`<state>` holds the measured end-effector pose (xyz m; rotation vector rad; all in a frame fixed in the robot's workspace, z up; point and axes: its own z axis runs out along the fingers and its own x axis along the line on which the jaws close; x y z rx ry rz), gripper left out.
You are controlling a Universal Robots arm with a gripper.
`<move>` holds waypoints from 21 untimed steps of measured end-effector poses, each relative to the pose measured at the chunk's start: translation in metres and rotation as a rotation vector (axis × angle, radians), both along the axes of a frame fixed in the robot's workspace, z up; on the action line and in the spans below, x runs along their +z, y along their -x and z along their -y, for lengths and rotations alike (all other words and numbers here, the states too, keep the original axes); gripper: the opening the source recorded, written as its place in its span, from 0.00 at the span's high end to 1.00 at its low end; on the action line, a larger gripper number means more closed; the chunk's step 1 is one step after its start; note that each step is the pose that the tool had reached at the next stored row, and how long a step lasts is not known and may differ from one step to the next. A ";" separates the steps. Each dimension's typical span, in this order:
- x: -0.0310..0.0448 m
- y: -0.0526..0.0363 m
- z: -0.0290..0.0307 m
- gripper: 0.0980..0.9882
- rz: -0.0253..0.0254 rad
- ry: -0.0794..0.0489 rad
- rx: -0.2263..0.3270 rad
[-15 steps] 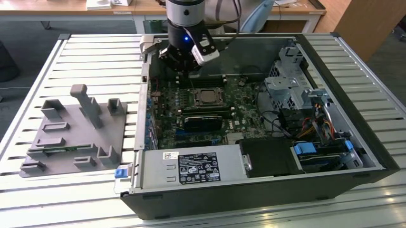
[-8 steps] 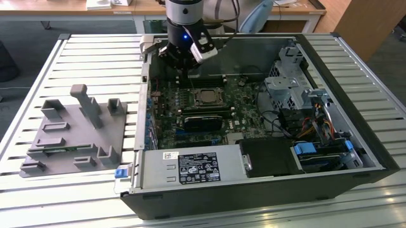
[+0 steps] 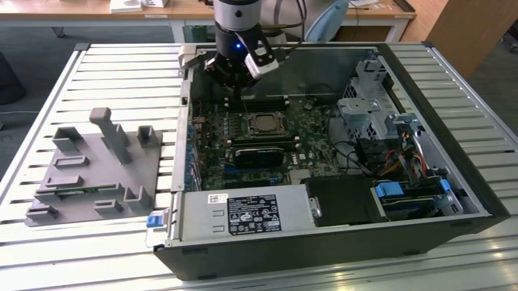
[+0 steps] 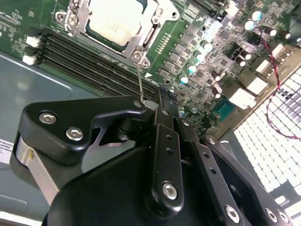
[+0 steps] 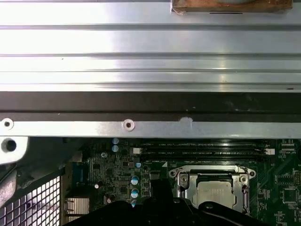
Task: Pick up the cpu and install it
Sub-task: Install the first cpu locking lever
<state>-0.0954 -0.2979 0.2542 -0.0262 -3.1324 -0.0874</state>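
Cpu (image 3: 262, 124) seated in socket (image 4: 94, 35) (latch wire visible in second wrist view), hand (image 4: 162, 106) closed, empty, just beside it.

Silvery cpu (image 4: 114, 20) flat in socket

A slatted metal table (image 3: 105, 66) carries an open computer case (image 3: 324, 242) and grey fixture (image 3: 97, 170).

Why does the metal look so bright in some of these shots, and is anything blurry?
In the first wrist view the ribbed table glares nearly white. In the second wrist view the gripper looms dark and soft, while the cpu shines pale. The exterior view is evenly lit.
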 end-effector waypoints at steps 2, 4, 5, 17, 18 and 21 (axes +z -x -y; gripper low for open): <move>-0.0002 -0.0038 -0.0002 0.99 0.0000 0.000 0.000; -0.0002 -0.0081 -0.0005 0.99 -0.0001 0.000 0.000; -0.0003 -0.0098 -0.0007 0.99 0.0000 0.000 0.000; -0.0016 -0.0342 -0.0025 0.99 0.0000 -0.001 0.000; -0.0022 -0.0343 -0.0024 0.99 -0.0001 -0.009 -0.001; -0.0050 -0.0351 -0.0025 0.99 0.0001 -0.019 -0.004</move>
